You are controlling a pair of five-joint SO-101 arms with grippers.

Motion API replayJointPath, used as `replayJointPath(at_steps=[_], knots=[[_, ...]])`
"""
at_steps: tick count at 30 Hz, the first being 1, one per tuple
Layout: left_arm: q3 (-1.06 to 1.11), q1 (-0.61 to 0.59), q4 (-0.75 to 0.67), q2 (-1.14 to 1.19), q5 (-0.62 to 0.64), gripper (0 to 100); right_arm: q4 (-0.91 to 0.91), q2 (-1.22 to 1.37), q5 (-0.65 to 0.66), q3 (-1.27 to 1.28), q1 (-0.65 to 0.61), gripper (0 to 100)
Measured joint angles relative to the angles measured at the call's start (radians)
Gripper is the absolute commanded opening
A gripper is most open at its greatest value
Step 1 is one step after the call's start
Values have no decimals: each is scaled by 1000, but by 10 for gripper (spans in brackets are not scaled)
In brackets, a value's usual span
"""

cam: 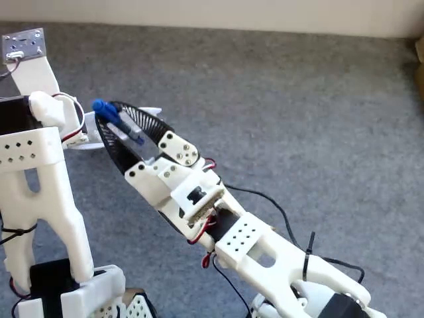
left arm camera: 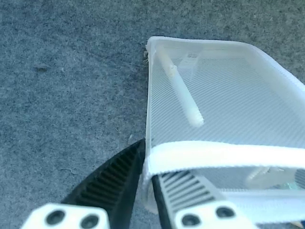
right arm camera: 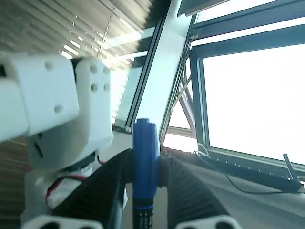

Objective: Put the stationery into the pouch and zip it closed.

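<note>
A white mesh pouch (left arm camera: 224, 90) is held up over grey carpet with a white pen-like item (left arm camera: 180, 90) inside it. My left gripper (left arm camera: 148, 160) is shut on the pouch's white rim (left arm camera: 214, 155) at one corner. My right gripper (cam: 106, 118) is shut on a blue pen (cam: 108, 112) and holds it over the pouch (cam: 151, 111), whose white edge peeks out beside the black fingers. In the right wrist view the blue pen (right arm camera: 145, 148) stands upright between the black fingers (right arm camera: 186, 191) of that gripper (right arm camera: 145, 164).
Grey carpet (cam: 298, 99) stretches open to the right and far side. The left arm's white body (cam: 40, 172) stands close by the right gripper. A metal bracket (cam: 23, 45) sits at the far left corner.
</note>
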Motion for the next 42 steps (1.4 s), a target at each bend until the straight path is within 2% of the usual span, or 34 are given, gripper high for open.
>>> replayJointPath(at_steps=[11,25,40,42], knots=[[0,0,0,0,0,4,-5,34,0,-204,-34,5],[0,0,0,0,0,4,-95,204,0,-204,-32,5],[0,0,0,0,0,4,-104,232,0,-48,0,12],[0,0,0,0,0,4,-104,232,0,-44,9,39]])
